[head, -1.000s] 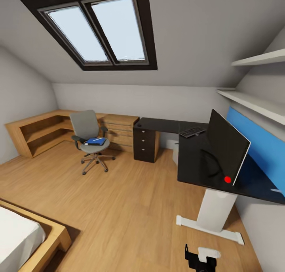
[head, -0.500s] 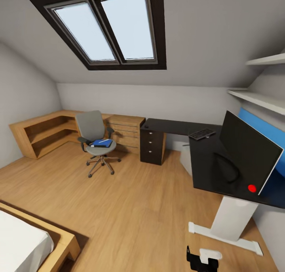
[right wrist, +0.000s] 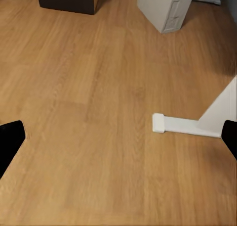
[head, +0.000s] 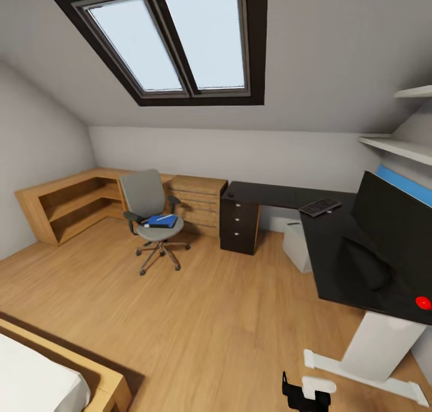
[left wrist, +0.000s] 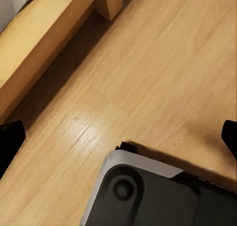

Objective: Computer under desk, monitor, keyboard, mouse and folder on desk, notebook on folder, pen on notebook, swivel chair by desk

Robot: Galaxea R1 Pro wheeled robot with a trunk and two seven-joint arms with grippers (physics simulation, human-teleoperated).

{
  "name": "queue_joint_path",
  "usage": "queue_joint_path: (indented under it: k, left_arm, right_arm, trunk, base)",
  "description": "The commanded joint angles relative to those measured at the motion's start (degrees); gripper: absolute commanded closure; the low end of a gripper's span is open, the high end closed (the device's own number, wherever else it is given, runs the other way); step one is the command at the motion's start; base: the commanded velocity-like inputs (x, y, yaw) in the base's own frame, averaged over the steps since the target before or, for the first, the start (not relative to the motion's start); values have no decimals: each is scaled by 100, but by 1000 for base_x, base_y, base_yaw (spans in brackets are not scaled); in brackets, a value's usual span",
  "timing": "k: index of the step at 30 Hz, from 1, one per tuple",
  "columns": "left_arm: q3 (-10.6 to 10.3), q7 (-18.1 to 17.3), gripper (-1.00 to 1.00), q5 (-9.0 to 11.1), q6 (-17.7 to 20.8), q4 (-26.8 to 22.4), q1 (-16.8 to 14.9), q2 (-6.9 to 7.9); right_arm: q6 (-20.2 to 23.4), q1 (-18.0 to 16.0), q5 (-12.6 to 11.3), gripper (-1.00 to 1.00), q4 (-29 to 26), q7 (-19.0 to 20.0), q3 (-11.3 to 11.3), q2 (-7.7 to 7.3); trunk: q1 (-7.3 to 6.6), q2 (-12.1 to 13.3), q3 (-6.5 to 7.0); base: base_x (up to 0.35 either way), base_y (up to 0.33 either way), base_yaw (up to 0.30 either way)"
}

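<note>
- Head camera looks over the bedroom: one swivel chair (head: 151, 220) stands on the plank floor (head: 198, 316) in front of the wooden drawer chest (head: 195, 203), well apart from the black tabletop (head: 336, 250).
- On the chair seat lies one blue folder (head: 161, 221) with a thin white pen (head: 164, 217) on top; whether a notebook lies between them, I cannot tell.
- One monitor (head: 396, 232) stands on the tabletop's near wing, red dot at its lower corner; one keyboard (head: 320, 206) lies further back, near the bend.
- Under the tabletop, one light grey computer (head: 297, 245) stands on the floor, beside the black drawer unit (head: 239, 224) with three silver knobs.
- Right wrist camera adds the computer (right wrist: 168, 6) and the white pedestal foot (right wrist: 185, 125) from low down; the right end effector (right wrist: 118, 142) has its dark fingertips spread wide, nothing between.
- Left wrist camera adds the wooden bed frame (left wrist: 44, 48) and the robot's grey base (left wrist: 143, 194); the left end effector (left wrist: 118, 142) is spread too, empty.
</note>
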Motion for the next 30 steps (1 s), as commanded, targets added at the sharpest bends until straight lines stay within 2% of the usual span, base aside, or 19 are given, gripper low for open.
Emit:
queue_joint_path:
  k: [1, 11, 18, 24, 30]
  left_arm:
    - [18, -7, -100, 25, -7, -11, 1, -4]
    - [1, -7, -100, 16, -7, -6, -1, -4]
    - [0, -5, -100, 22, -7, -2, -1, -2]
    - [0, -5, -100, 24, -7, -2, -1, -2]
    - [2, -7, -100, 25, -7, -2, 0, -4]
  right_arm:
    - [-22, -7, -59, -100, 6, -11, 50, 5]
    - [-18, -7, -64, -100, 14, -5, 59, 28]
    - [-19, -7, -64, -100, 15, 187, 52, 22]
    - [-18, -7, -64, -100, 15, 247, 51, 22]
    - [-10, -7, -64, -100, 15, 252, 58, 29]
  trunk:
    - [7, -11, -12]
    - [7, -11, -6]
    - [7, -11, 34]
    - [7, -11, 66]
    - [7, -11, 82]
  base:
    - [270, 232, 0]
    - [307, 111, -17]
    - [331, 12, -214]
    - [303, 165, -246]
    - [97, 45, -275]
